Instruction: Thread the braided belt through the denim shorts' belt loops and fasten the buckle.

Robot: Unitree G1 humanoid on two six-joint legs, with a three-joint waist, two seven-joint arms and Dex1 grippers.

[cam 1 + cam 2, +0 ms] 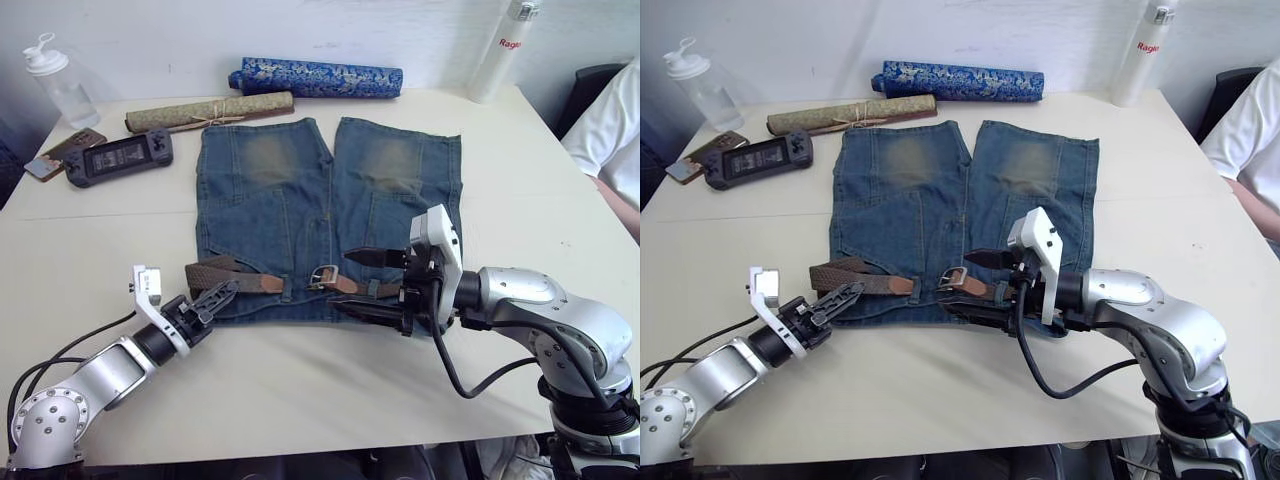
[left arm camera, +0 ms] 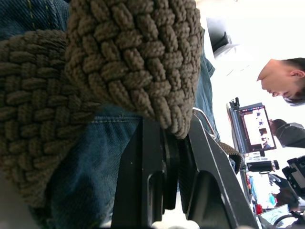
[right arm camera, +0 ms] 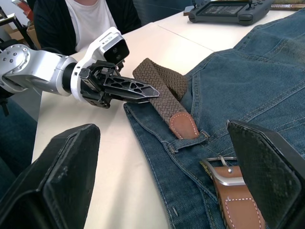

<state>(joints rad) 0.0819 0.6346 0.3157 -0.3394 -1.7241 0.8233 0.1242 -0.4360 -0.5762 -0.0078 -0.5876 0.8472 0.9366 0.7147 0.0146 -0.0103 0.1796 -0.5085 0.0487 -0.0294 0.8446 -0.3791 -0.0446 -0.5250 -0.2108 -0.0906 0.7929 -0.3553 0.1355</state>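
Note:
The denim shorts [image 1: 300, 190] lie flat on the white table, waistband nearest me. The braided belt [image 1: 222, 270] runs along that waistband, folded back on itself at its left end. Its tan tip [image 3: 183, 126] reaches a belt loop [image 3: 189, 141]. The buckle [image 3: 223, 171] lies just right of the loop, on a tan leather strap. My left gripper [image 1: 218, 297] is at the belt's folded left end, shut on the braided strap's edge. My right gripper [image 1: 352, 285] is open wide, one finger on each side of the strap beside the buckle.
Behind the shorts lie a tan rolled mat [image 1: 210, 111] and a blue patterned roll [image 1: 318, 77]. A handheld console [image 1: 120, 157], a phone [image 1: 62, 152] and a clear bottle [image 1: 58, 85] sit back left. A white bottle [image 1: 503, 45] stands back right. A person [image 1: 610, 130] sits at the right edge.

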